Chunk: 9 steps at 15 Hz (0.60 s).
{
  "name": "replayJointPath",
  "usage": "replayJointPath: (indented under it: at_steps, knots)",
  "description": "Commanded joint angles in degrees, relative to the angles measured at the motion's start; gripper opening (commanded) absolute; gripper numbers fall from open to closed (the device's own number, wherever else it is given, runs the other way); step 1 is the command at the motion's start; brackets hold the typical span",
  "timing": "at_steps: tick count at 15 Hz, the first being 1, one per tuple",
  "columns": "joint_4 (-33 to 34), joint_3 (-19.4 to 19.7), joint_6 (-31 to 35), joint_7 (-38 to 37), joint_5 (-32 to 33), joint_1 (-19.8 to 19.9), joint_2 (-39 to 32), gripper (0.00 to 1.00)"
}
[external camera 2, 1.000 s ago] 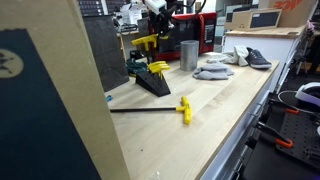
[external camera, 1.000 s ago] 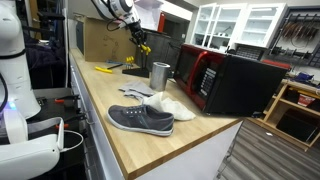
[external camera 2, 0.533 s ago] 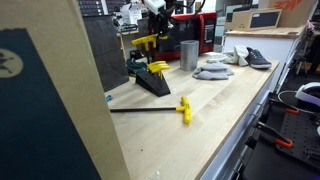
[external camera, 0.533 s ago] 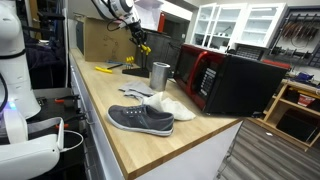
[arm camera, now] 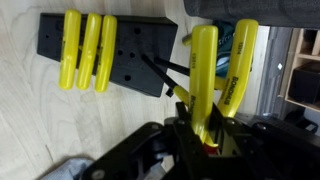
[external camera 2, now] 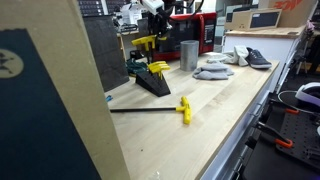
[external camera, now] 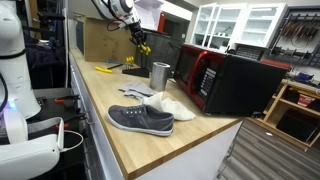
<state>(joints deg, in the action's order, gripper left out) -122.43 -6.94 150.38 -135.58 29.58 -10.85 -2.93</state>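
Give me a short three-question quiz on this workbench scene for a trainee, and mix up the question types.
1. True or false: the pincer is shut on a yellow-handled tool.
2. Multiple choice: in an exterior view, what stands on the bench beside the microwave? A) a metal cup B) a kettle C) a toaster
3. Fill in: in the wrist view, ___ yellow handles lie side by side on the black block.

Key: 1 true; 2 A; 3 three.
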Motion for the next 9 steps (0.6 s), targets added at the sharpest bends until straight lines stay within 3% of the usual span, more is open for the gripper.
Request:
replayJointPath:
  at_steps: [1, 9]
  knots:
    - [0.85, 0.05, 2.48, -5.35, 0.12, -0.13, -0.61, 0.06]
    - [1.21, 0.92, 2.34, -9.90, 1.84, 0.18, -0.60, 0.06]
